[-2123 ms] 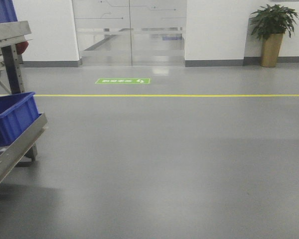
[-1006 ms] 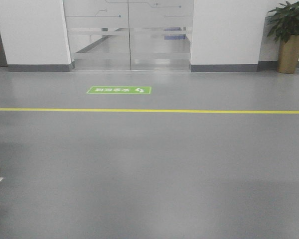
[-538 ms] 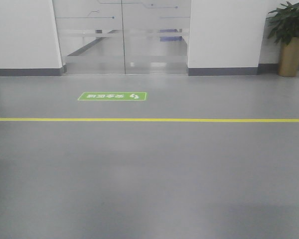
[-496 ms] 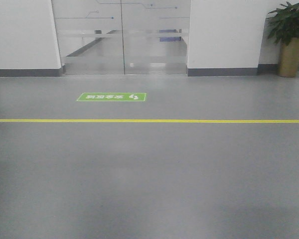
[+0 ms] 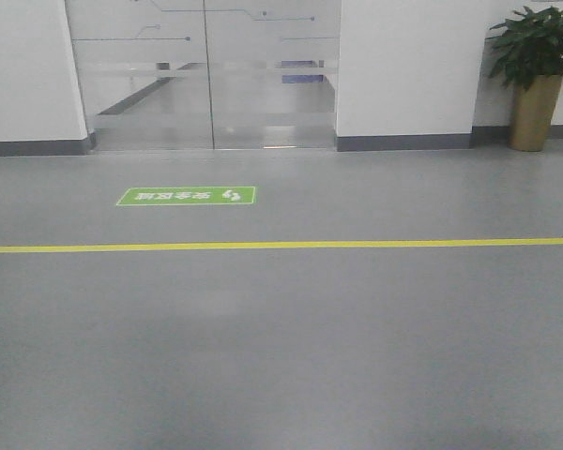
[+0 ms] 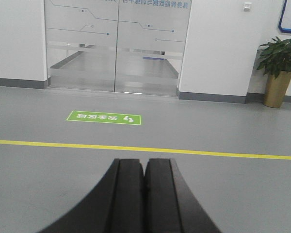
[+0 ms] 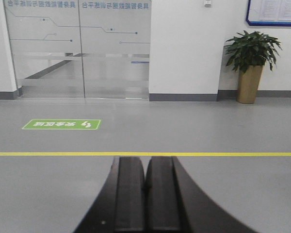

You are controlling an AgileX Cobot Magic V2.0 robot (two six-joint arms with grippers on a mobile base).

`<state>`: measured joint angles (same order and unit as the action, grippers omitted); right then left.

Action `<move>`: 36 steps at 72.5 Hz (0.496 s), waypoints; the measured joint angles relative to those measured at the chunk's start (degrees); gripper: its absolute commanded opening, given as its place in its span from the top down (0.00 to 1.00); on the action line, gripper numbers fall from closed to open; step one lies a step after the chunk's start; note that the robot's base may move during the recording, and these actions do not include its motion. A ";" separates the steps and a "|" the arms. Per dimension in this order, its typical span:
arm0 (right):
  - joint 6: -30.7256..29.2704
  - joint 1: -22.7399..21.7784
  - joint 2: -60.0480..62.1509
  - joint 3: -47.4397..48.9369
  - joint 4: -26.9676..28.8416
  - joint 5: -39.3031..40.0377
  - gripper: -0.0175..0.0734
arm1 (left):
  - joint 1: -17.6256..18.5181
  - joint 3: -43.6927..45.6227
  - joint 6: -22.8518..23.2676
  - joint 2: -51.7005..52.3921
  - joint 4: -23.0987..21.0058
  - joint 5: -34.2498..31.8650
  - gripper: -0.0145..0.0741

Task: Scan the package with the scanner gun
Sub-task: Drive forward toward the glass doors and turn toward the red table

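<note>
No package and no scanner gun show in any view. My left gripper point(image 6: 144, 162) is shut and empty, its black fingers pressed together, pointing out over the grey floor. My right gripper point(image 7: 145, 160) is also shut and empty, held the same way. Neither gripper shows in the front view.
A grey floor with a yellow line point(image 5: 281, 246) across it and a green floor sign point(image 5: 186, 196) beyond. Frosted glass doors point(image 5: 206, 75) stand in the white wall at the back. A potted plant point(image 5: 535, 80) stands at the far right.
The view has swung right and moved forward. The metal rack with the blue bin has left the frame at the left. The yellow line and green sign sit lower and further left.
</note>
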<state>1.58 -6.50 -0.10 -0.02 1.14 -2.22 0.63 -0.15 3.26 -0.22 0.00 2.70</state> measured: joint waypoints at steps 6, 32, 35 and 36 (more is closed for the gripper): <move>0.00 0.00 0.00 0.00 0.00 0.00 0.99 | 0.00 0.00 0.00 0.00 0.00 0.00 0.96; 0.00 0.00 0.00 0.00 0.00 0.00 0.99 | 0.00 0.00 0.00 0.00 0.00 0.00 0.96; 0.00 0.00 0.00 0.00 0.00 0.00 0.99 | 0.00 0.00 0.00 0.00 0.00 0.00 0.96; 0.00 0.00 0.00 0.00 0.00 0.00 0.99 | 0.00 0.00 0.00 0.00 0.00 0.00 0.96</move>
<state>1.58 -6.50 -0.10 -0.02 1.14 -2.22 0.63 -0.15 3.26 -0.22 0.00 2.70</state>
